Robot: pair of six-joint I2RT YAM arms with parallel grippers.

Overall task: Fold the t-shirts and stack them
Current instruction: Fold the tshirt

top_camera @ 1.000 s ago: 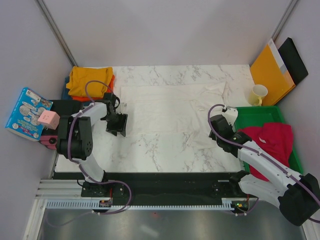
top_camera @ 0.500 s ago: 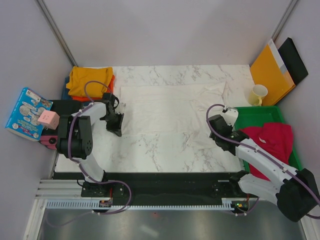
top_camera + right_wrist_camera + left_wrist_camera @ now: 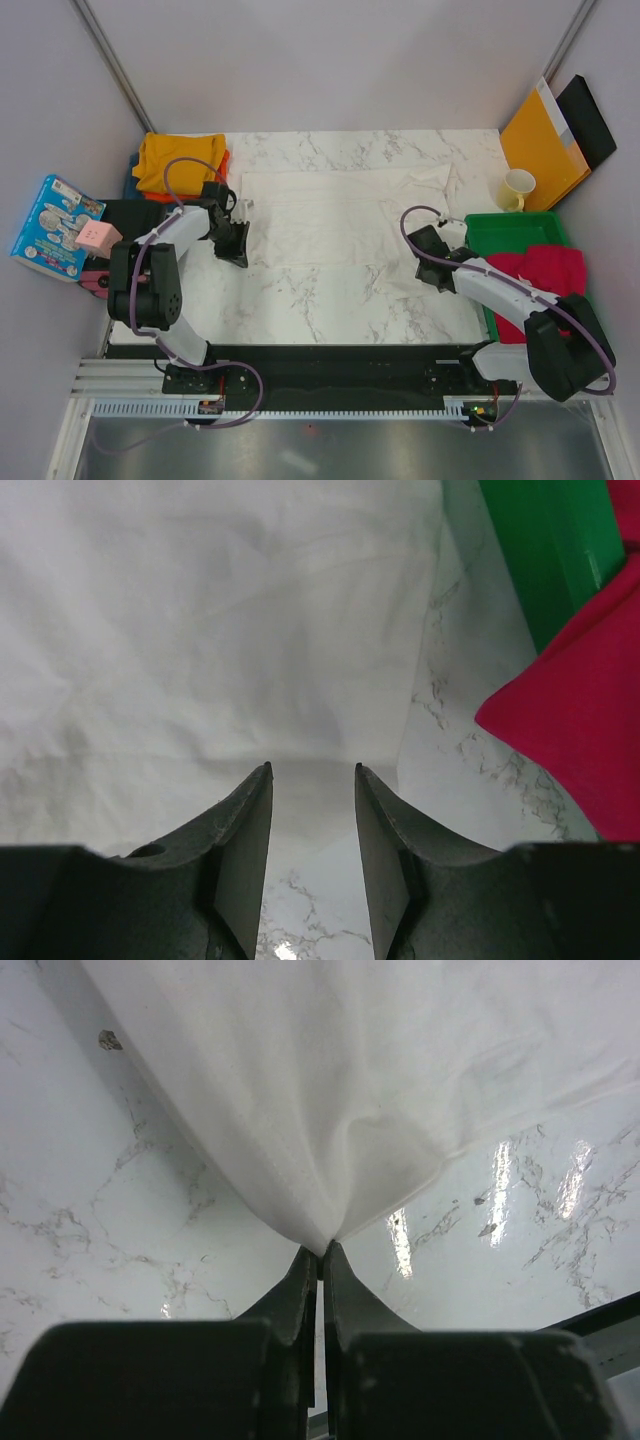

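Observation:
A white t-shirt (image 3: 330, 222) lies spread across the marble table (image 3: 300, 310), partly folded into a long band. My left gripper (image 3: 240, 243) is shut on its left edge; in the left wrist view the cloth (image 3: 330, 1100) bunches into the closed gripper (image 3: 322, 1250). My right gripper (image 3: 418, 262) stands open at the shirt's right end, its tips (image 3: 312, 770) over the white hem (image 3: 250, 660) with nothing between them. A crimson-pink t-shirt (image 3: 545, 275) lies in the green tray (image 3: 500, 227). A mustard yellow t-shirt (image 3: 180, 160) tops a pile with orange (image 3: 222, 160) and blue (image 3: 131, 182) cloth under it.
An orange-yellow envelope (image 3: 540, 145) and a black board (image 3: 590, 120) lean at the back right beside a cream mug (image 3: 517, 188). A colourful box (image 3: 55, 225) with a pink cube (image 3: 96, 236) sits off the table's left edge.
The left gripper closed on the white shirt's left edge. The right arm lowered toward the shirt's right end, its fingers widening a little.

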